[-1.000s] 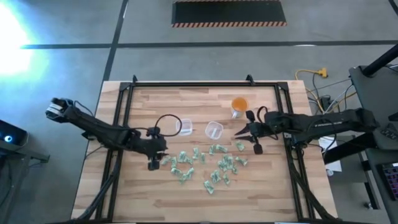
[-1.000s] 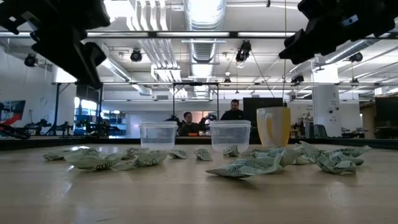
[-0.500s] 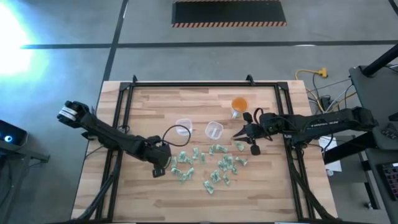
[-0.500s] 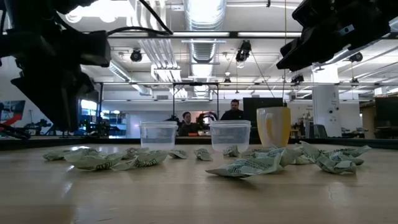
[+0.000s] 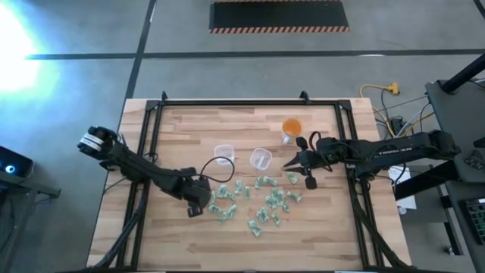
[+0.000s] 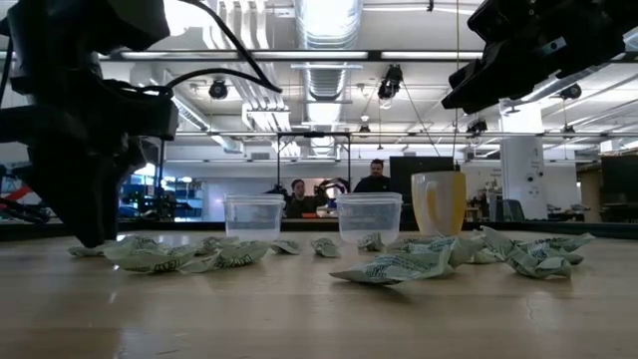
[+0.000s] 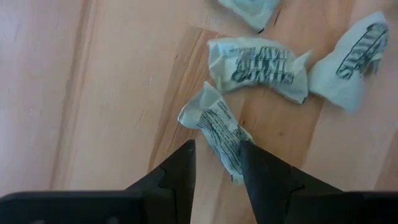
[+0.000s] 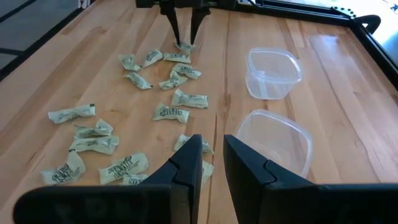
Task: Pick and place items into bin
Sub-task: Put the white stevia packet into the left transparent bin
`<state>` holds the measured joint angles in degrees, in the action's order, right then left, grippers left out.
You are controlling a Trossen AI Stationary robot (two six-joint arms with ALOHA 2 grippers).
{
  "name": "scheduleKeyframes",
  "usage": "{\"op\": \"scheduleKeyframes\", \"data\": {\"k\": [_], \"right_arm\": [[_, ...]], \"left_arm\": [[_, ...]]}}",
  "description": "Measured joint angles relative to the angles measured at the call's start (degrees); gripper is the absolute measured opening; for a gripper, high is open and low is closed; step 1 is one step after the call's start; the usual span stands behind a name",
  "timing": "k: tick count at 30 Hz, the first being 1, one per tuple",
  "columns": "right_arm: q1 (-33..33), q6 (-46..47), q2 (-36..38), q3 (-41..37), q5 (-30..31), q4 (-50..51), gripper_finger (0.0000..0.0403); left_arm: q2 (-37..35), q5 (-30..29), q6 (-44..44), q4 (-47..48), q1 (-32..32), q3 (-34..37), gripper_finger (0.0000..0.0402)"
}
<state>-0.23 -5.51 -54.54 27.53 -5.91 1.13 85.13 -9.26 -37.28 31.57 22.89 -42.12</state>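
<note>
Left gripper [image 5: 195,208] down at table [image 5: 174,243] level, on the left edge of the wrapper scatter [image 5: 254,203]. Fingers [image 7: 180,171] parted a little, straddling the tail of one green-and-white wrapper [image 7: 219,127]; not closed on it, wrapper flat on the wood. Two more printed wrappers just beyond that one, one [image 7: 260,66] near it, another [image 7: 353,62] touching that second one's end.

Right gripper [image 5: 301,161] raised off the table, at the scatter's upper right edge. Fingers [image 8: 186,163] slightly apart, nothing between them. Seen past them: wrappers spread loose over the boards, two clear cups [image 8: 273,73] beside the scatter, both empty.

From above: the two clear cups [image 5: 261,158] just above the scatter, orange cup [image 5: 292,127] above and right of it, near the right gripper. All wrappers on bare table, none in any cup. From table height: two people [image 6: 374,179] far behind the scatter, across the room.
</note>
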Motion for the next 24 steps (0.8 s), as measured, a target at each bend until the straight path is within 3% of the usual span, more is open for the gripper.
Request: {"op": "scheduleKeyframes", "data": {"k": [16, 19, 24], "right_arm": [[-0.01, 0.59, 0.02, -0.13, -0.07, 0.02, 0.0057], [-0.01, 0.60, 0.02, -0.13, -0.07, 0.02, 0.0057], [0.00, 0.60, 0.02, -0.22, -0.07, 0.02, 0.0057]], "left_arm": [[0.63, 4.93, 0.31, -4.06, 0.01, 0.52, 0.0106], [1.00, 4.93, 0.34, -4.34, 0.01, 0.52, 0.0084], [0.88, 5.22, 0.55, -4.49, 0.03, 0.52, 0.0013]]}}
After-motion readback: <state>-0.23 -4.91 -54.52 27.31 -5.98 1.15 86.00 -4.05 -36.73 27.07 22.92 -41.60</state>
